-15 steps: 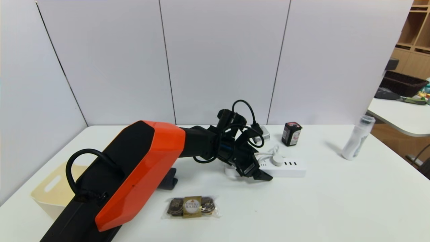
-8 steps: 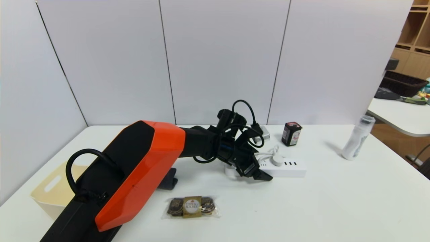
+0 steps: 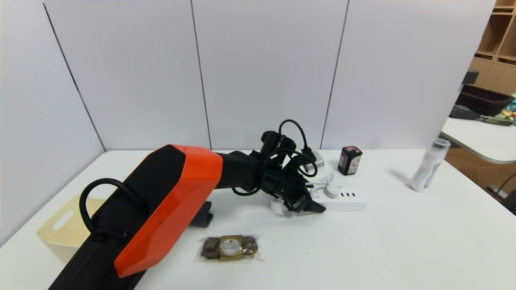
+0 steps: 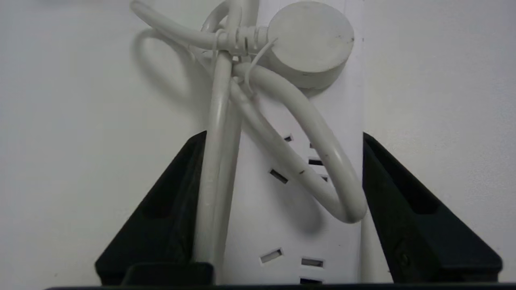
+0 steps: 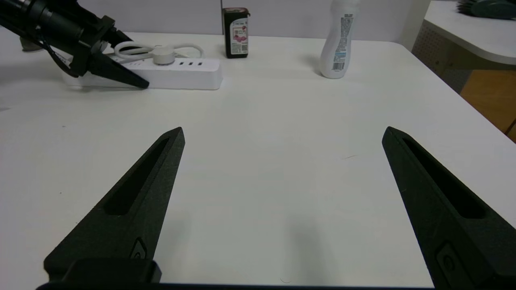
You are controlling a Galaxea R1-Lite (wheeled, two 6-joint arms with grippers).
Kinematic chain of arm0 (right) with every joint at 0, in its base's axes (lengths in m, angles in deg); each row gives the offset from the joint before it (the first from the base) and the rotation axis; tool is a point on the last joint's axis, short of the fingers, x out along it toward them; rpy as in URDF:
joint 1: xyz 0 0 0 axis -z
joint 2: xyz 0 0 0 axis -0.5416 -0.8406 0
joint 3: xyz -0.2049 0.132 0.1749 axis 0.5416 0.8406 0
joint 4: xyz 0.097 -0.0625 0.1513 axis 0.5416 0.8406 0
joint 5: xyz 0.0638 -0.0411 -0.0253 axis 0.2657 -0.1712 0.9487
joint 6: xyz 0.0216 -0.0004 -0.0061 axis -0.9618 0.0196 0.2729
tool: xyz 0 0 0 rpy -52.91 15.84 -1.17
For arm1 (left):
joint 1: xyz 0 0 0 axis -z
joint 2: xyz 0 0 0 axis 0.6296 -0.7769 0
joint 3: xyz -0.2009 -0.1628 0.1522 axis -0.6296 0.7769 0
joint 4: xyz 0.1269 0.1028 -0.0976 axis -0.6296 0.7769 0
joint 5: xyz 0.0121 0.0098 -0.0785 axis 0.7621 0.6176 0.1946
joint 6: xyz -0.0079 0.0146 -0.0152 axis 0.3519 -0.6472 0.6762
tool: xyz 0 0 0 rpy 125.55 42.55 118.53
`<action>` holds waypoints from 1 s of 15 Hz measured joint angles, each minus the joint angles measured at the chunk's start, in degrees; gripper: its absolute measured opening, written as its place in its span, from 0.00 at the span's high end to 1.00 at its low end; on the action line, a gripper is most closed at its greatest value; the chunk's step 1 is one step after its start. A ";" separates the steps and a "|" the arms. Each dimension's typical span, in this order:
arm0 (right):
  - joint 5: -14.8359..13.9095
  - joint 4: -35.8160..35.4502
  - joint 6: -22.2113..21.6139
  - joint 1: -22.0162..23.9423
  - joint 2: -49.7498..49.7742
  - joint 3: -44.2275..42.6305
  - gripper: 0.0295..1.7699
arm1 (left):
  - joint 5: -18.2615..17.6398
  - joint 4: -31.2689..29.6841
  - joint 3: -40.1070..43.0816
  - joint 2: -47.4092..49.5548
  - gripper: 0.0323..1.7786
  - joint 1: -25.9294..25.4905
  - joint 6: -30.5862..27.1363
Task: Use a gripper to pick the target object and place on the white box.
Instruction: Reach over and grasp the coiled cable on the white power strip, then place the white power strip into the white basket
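On the broad white table (image 3: 383, 249) we see the cream-white open-top plastic bin (image 3: 56, 225) at the left, and the long white rectangular power strip (image 3: 346, 204) with its bundled cord lying well apart from it. Our black two-fingered left gripper (image 4: 284, 135) is closing around strip and cord together; our matching right gripper (image 5: 284, 131) hangs released, its fingers wide apart above the table.
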 joint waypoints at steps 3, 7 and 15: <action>0.01 0.00 0.04 0.00 0.00 0.00 0.04 | -0.02 -0.61 0.00 0.00 0.51 0.02 0.22; 0.01 0.01 0.02 0.00 0.00 0.00 0.04 | -0.04 -0.59 0.00 0.00 0.52 0.02 0.35; 0.01 0.00 0.02 0.00 0.00 0.00 0.04 | 0.00 -0.28 0.18 2.29 0.52 -0.04 -0.26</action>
